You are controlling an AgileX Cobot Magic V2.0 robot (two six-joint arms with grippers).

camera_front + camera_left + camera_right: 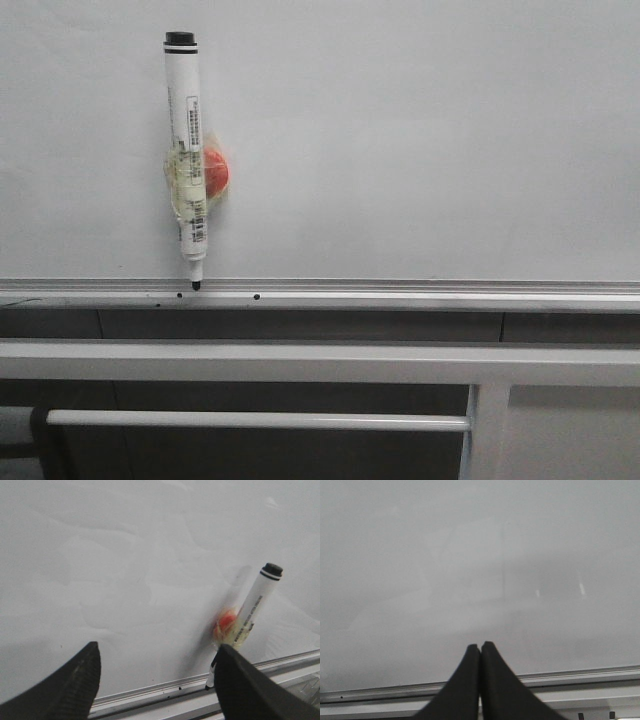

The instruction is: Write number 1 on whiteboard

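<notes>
The whiteboard (420, 130) fills most of the front view, plain white, and no number 1 is in view on it. A white-barrelled marker (187, 120) with an orange disc (216, 172) taped to it clings upright to the board, tip down on the silver frame edge (400, 290). Neither gripper shows in the front view. My left gripper (157, 647) is open in front of the whiteboard (125, 555), and the marker (257, 597) stands just beyond one finger (240, 685), outside the gap. My right gripper (480, 645) is shut on nothing, facing bare whiteboard (470, 555).
Below the board's frame run grey metal rails (300, 362), with a thinner bar (260, 420) lower down and an upright post (487, 430) at the right. Two small black dots (257, 296) mark the frame near the marker tip.
</notes>
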